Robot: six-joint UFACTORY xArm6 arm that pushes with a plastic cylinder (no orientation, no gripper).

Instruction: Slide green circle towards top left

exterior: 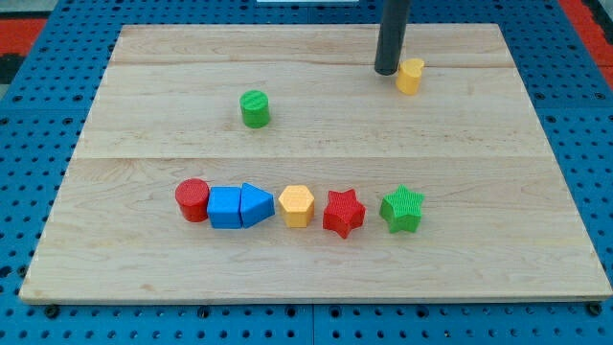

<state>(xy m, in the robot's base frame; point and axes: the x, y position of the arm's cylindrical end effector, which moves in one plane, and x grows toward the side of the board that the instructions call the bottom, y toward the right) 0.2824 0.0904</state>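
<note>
Upright rod, no jaws to judge; my tip (387,71) on the far surface (144,240), just left of yellow block (410,76), well right of green circle (255,109).

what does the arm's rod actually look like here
Only the rod shows: a straight, smooth cylinder, dark grey to black, plain, with no markings, cables or sleeve visible. It enters from the view's top edge and ends in a blunt, flat-cut tip, my tip. The rest of the arm is out of frame.
</note>
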